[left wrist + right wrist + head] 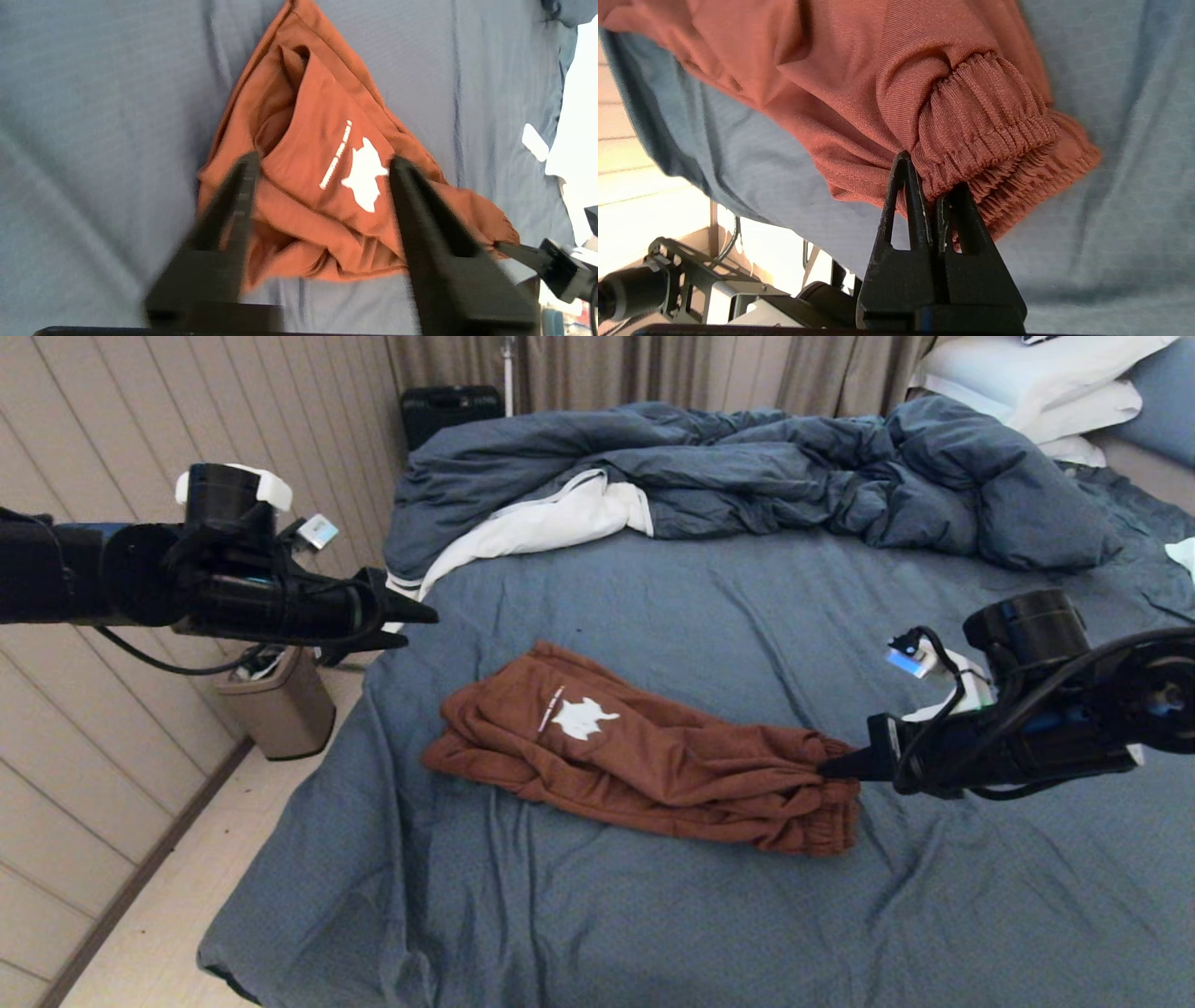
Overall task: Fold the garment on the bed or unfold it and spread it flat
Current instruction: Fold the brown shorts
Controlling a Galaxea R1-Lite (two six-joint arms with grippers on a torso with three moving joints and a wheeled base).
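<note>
So the rust-brown fabric sweatpants (644,756) with the gathered elastic ankle cuffs are lying bunched up, kind of loosely folded over themselves, in the middle of the big bed with the wrinkled slate-blue sheet (653,915). The white graphic with a line of small text (579,717) faces up on the waist end, which points toward about 10 o'clock from the middle of the bundle, and the elastic cuffs sit at roughly 4 o'clock.

The right gripper (836,768) is down at that cuff end — its black fingers are pinched together on the ribbed elastic edge, and the wrist camera shows the gathered fabric (985,140) caught right at the fingertips. So it's clenched on the sweatpants.

The left gripper (418,621) hangs in the air off the bed's left edge, at about 10 o'clock from the sweatpants and well clear of them. Its two fingers (233,205) stand apart with nothing between them — released, just looking down at the waist end with the graphic.

Behind all this, at 12 o'clock, a rumpled dark blue duvet with white lining (747,476) is heaped across the bed, white pillows (1036,383) at 1 o'clock. A small beige bin (280,705) stands on the floor beside the bed, under the left arm.
</note>
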